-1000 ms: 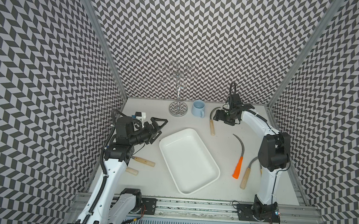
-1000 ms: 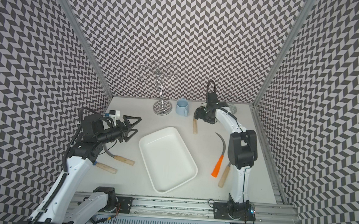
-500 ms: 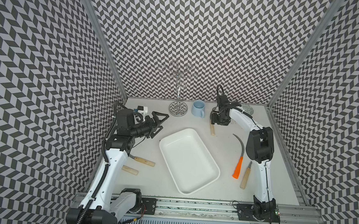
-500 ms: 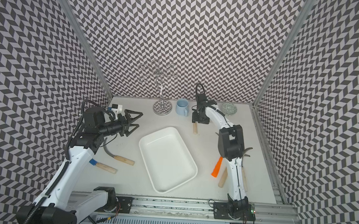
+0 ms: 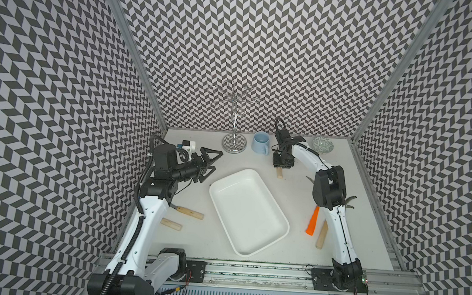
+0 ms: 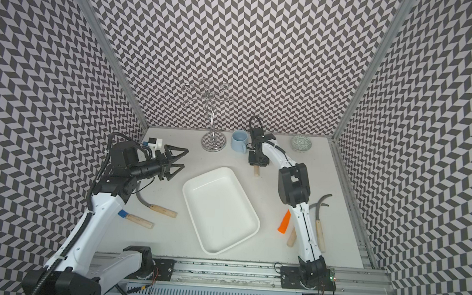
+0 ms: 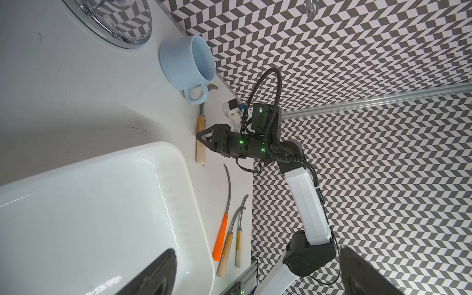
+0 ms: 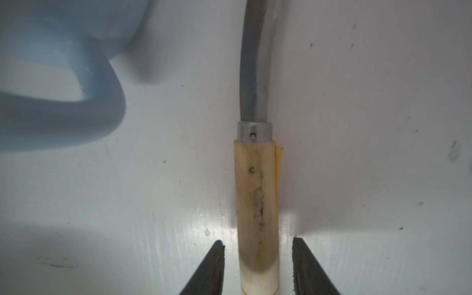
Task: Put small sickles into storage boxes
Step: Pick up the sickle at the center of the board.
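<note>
A white desk (image 5: 239, 161) is seen from above, with 12 o'clock at the back wall. A shallow white tray (image 5: 248, 208) lies slantwise at the centre. All six sickles lie flat on the desk outside it. At 1 o'clock from the tray, the right tool (image 8: 257, 245) points down over a wooden-handled sickle (image 8: 256, 194). Its two fingers (image 8: 214, 265) stand a little apart on either side of the handle, with a thin gap on each side, so it has hold of nothing. That sickle's grey blade curves away from a blue mug (image 5: 260, 143) at 12 o'clock. At 3 to 4 o'clock lie an orange sickle (image 5: 312, 224) and two wooden ones (image 6: 319, 232), partly hidden by the right arm. At 8 o'clock lies a pair of sickles (image 5: 190, 213), their blades hidden under the left arm. The left tool (image 5: 218, 161) hangs above the desk at 10 o'clock, spread wide and holding nothing. A patterned bowl (image 5: 323, 145) sits at 2 o'clock by the back wall.
</note>
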Available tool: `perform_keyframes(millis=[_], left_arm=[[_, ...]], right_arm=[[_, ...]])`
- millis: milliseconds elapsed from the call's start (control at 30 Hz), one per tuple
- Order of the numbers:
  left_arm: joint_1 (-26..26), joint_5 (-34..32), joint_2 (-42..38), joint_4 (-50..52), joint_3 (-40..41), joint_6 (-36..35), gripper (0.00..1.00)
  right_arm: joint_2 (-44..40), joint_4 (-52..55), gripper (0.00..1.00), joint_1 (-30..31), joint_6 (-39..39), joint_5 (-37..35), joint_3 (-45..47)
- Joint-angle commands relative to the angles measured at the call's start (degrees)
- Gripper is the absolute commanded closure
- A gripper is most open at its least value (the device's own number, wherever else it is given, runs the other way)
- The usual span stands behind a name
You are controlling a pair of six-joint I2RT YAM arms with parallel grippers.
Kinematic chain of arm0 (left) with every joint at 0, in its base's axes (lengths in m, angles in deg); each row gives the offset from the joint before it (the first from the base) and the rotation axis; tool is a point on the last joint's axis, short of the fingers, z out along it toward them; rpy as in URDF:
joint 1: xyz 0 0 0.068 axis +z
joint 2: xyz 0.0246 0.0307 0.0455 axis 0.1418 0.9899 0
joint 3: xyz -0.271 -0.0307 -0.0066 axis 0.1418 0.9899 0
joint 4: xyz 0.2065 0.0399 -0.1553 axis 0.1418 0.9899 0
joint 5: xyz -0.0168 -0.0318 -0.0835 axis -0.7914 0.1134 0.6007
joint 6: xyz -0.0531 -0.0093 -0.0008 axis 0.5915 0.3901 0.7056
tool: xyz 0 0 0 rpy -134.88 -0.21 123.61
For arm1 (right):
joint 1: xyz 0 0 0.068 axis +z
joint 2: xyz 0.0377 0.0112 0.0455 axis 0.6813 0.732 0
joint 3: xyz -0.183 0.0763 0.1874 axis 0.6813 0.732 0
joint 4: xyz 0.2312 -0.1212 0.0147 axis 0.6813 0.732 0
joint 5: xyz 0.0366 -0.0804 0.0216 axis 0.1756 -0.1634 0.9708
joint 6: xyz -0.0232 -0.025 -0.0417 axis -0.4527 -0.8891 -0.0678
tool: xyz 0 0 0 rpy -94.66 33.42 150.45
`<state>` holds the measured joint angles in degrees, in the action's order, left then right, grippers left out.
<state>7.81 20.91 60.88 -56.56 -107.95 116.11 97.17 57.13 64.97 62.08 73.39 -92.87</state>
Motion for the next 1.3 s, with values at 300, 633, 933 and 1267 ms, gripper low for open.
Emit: perform_keyframes(millis=[300,633,933,1267], left_arm=[[-0.01,1.90,-1.86,-5.84,3.14,3.26,0.00],[-0.01,1.67,-1.79,-5.75,3.32,3.45,0.00],[-1.06,1.94,0.57,-5.12,-0.45,3.44,0.00],[-3.97,1.45,2.60,-6.07,-1.72,3.97,0.00]], right_arm=[[3.55,3.59,0.73,0.39,1.55,-3.67,-1.70],[2.58,3.65,0.97,0.28,0.84,-4.03,-1.87],[-2.37,3.76,1.00,0.28,-0.50,-6.23,-1.48],[-9.21,4.48,1.00,0.22,-0.79,-6.06,-1.10]])
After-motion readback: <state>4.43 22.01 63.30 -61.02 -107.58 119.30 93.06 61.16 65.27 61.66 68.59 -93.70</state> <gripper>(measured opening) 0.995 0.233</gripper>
